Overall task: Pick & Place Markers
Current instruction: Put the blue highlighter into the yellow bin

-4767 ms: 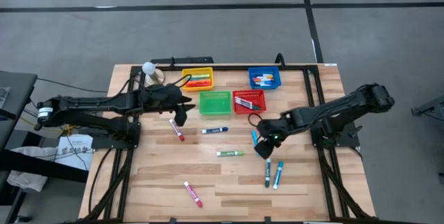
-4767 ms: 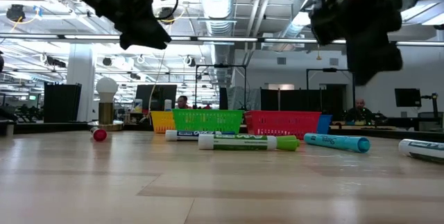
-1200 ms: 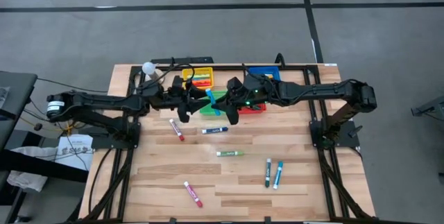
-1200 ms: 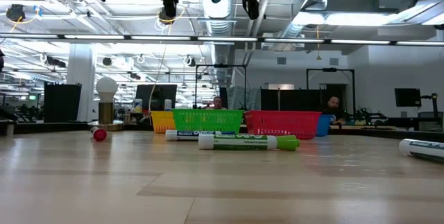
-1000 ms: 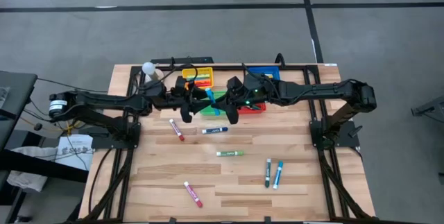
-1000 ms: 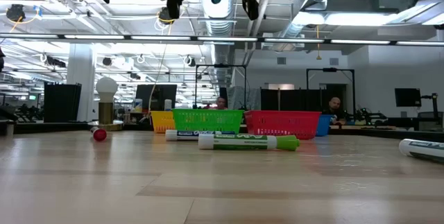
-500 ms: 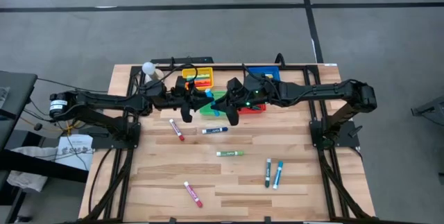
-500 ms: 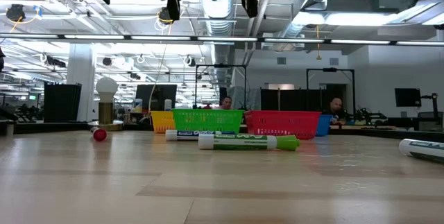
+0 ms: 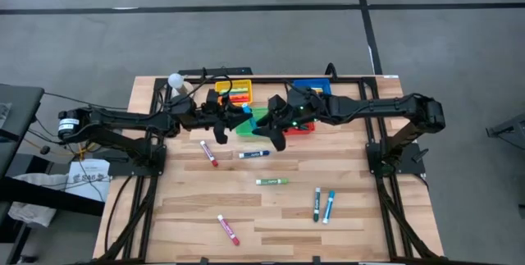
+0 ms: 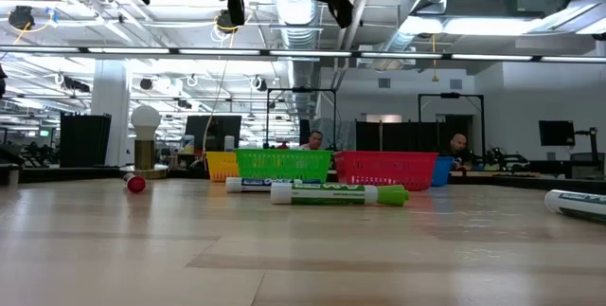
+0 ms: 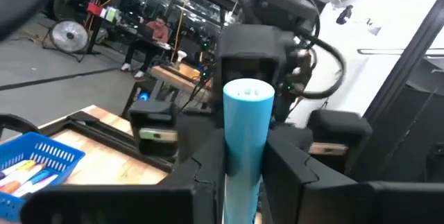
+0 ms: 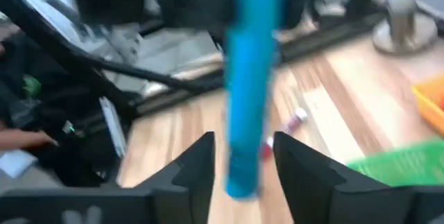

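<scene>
Above the upper middle of the wooden worktop (image 9: 344, 224), the two arms are meeting over the green basket (image 9: 256, 125), a light-blue marker (image 11: 246, 148) passing between them in mid-air. The left gripper (image 9: 238, 117) is clamping the marker, its fingers (image 11: 291, 172) pressing both sides of the barrel in the left wrist view. The right gripper (image 9: 264, 121) is sitting at the marker's other end with its fingers (image 12: 198, 165) standing slightly apart on either side of the barrel, not pressing it. Six more markers are lying loose across the lower half of the high frame: a red one (image 9: 210, 153), a blue-capped one (image 9: 254, 154), a green one (image 9: 271, 181), a dark-green and blue pair (image 9: 322, 205) and a pink one (image 9: 228, 230). The yellow basket (image 9: 235, 93), blue basket (image 9: 315, 86) and red basket (image 9: 300, 127) are lining the upper edge.
</scene>
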Controlling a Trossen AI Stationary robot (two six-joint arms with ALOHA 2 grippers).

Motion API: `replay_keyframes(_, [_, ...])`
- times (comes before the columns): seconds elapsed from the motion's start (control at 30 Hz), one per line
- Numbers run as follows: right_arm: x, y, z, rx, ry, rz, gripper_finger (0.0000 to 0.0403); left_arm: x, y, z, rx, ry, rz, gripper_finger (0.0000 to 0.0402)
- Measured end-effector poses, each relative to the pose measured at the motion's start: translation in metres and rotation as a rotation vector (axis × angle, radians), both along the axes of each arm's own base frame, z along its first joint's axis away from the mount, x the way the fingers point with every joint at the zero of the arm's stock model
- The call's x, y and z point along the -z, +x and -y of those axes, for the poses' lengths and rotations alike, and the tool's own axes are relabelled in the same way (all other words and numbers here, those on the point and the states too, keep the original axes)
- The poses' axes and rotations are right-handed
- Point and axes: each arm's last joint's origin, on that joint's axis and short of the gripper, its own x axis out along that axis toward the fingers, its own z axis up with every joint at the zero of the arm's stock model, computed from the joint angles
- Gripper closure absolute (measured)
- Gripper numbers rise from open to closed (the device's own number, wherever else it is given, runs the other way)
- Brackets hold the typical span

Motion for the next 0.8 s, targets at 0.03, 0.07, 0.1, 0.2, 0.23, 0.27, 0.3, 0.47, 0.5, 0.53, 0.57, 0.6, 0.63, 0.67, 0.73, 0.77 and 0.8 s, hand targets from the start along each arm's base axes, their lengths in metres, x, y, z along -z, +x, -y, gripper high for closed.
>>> replay_keyframes(0.03, [0.002,-0.001,0.002,0.003,0.003,-0.027,0.0257,0.0,0.0,0.0,-0.004,0.0,0.0,0.0335])
replay_keyframes(0.07, [0.005,-0.003,0.004,0.003,0.003,-0.053,0.0246,0.0,0.0,0.0,-0.011,0.002,-0.002,0.0335])
replay_keyframes(0.1, [0.007,-0.004,0.006,-0.001,0.003,-0.077,0.0236,0.001,0.0,0.0,-0.016,0.002,-0.007,0.0335])
replay_keyframes(0.2, [0.014,-0.01,0.011,-0.022,0.004,-0.162,0.0208,0.002,0.0,-0.001,-0.031,0.002,-0.017,0.0335])
replay_keyframes(0.23, [0.016,-0.012,0.012,-0.019,0.006,-0.196,0.0201,0.003,0.0,-0.001,-0.042,0.011,-0.027,0.0335])
replay_keyframes(0.27, [0.019,-0.014,0.013,-0.021,0.002,-0.226,0.0195,0.004,0.001,-0.001,-0.053,0.022,-0.038,0.0335])
replay_keyframes(0.3, [0.021,-0.015,0.014,-0.023,-0.002,-0.256,0.0189,0.005,0.001,-0.002,-0.068,0.034,-0.049,0.0335])
replay_keyframes(0.47, [0.035,-0.028,0.016,-0.054,-0.032,-0.431,0.0183,0.009,0.0,-0.005,-0.182,0.075,-0.109,0.0335])
replay_keyframes(0.5, [0.036,-0.03,0.016,-0.07,-0.047,-0.454,0.0184,0.01,-0.001,-0.006,-0.207,0.085,-0.121,0.0335])
replay_keyframes(0.53, [0.038,-0.032,0.014,-0.091,-0.067,-0.473,0.0186,0.011,-0.001,-0.006,-0.229,0.099,-0.137,0.0335])
replay_keyframes(0.57, [0.039,-0.033,0.013,-0.116,-0.09,-0.487,0.0188,0.012,-0.001,-0.007,-0.251,0.117,-0.155,0.0335])
replay_keyframes(0.6, [0.04,-0.034,0.012,-0.146,-0.12,-0.493,0.0191,0.014,-0.001,-0.009,-0.278,0.136,-0.176,0.0335])
replay_keyframes(0.63, [0.04,-0.034,0.011,-0.169,-0.147,-0.491,0.0193,0.015,-0.002,-0.011,-0.304,0.15,-0.204,0.0335])
replay_keyframes(0.67, [0.04,-0.034,0.011,-0.181,-0.163,-0.484,0.0194,0.015,-0.001,-0.015,-0.329,0.163,-0.238,0.0335])
replay_keyframes(0.73, [0.038,-0.032,0.013,-0.176,-0.175,-0.446,0.0197,0.015,-0.002,-0.023,-0.377,0.187,-0.299,0.0335])
replay_keyframes(0.77, [0.036,-0.03,0.016,-0.167,-0.181,-0.418,0.0198,0.014,-0.003,-0.028,-0.393,0.202,-0.325,0.0335])
replay_keyframes(0.8, [0.034,-0.028,0.02,-0.157,-0.192,-0.39,0.0199,0.013,-0.003,-0.034,-0.409,0.216,-0.353,0.0335])
